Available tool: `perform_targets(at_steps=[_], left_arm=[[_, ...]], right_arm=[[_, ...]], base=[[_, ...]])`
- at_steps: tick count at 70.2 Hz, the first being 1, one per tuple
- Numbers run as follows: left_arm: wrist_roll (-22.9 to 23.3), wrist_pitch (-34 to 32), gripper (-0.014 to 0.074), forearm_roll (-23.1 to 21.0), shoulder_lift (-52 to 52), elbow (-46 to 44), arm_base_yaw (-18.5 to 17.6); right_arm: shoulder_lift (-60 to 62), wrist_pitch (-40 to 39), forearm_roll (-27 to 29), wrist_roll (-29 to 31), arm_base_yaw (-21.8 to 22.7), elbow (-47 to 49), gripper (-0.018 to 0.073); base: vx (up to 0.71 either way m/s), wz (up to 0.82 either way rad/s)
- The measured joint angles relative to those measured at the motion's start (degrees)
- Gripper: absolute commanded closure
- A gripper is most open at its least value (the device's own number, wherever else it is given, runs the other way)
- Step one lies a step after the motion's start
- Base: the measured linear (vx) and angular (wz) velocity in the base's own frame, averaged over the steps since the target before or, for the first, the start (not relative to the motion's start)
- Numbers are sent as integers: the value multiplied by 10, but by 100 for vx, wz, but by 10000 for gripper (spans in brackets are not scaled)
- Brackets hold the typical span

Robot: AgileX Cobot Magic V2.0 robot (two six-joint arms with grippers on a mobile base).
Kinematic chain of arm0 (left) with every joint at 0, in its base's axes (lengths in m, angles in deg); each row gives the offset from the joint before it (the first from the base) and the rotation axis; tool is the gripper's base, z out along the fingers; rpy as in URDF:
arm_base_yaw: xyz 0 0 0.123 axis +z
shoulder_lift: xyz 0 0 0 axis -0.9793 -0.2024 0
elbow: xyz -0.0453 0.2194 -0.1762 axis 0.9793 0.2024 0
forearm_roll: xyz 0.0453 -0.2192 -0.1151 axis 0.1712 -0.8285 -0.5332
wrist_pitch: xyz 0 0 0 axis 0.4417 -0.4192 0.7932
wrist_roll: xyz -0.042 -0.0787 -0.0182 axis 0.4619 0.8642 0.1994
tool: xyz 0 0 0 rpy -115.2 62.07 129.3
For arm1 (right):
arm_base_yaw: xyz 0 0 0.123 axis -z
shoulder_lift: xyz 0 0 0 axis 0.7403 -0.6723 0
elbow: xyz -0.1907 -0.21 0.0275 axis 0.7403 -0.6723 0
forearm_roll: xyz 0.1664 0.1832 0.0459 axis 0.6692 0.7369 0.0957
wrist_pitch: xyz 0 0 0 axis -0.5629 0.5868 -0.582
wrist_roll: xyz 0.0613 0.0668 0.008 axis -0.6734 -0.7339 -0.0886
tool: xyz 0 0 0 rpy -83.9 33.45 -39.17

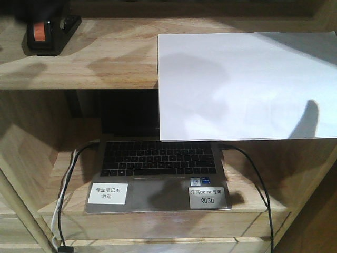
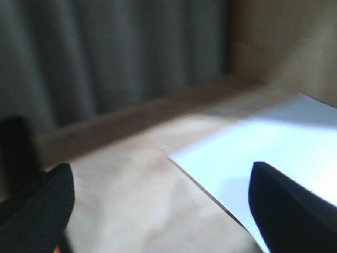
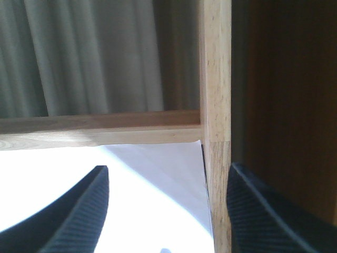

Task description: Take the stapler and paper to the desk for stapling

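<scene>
Front view: the stapler (image 1: 50, 31) sits at the far left of the upper shelf (image 1: 79, 68), well apart from the paper (image 1: 247, 87). The paper lies at the right and overhangs the shelf's front edge above an open laptop (image 1: 158, 174).

Left wrist view (blurred): the left gripper (image 2: 160, 171) has its jaws apart above the shelf, with the paper's edge between them.

Right wrist view: the right gripper (image 3: 168, 168), jaws apart, hangs over the paper beside a wooden post (image 3: 216, 105).

The stapler (image 1: 50, 31) is cut off by the top edge; the paper (image 1: 247, 87) hides part of the laptop (image 1: 158, 179).
</scene>
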Motion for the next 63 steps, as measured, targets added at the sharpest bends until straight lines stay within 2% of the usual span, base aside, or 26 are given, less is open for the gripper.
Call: perform_targets(at_steps=[5, 11, 27, 43, 63], left_arm=[[46, 34, -19, 52, -35, -48, 0], [77, 86, -15, 97, -74, -100, 0], [113, 223, -11, 153, -166, -208, 0], [119, 258, -10, 169, -222, -270, 0], [147, 282, -9, 169, -254, -283, 37]], right_arm=[[0, 0, 0, 0, 0, 0, 108], [0, 0, 0, 0, 0, 0, 108], [0, 0, 0, 0, 0, 0, 108], [0, 0, 0, 0, 0, 0, 108], [0, 0, 0, 0, 0, 0, 108]], base=[[0, 0], [0, 0], [0, 0], [0, 0], [0, 0]])
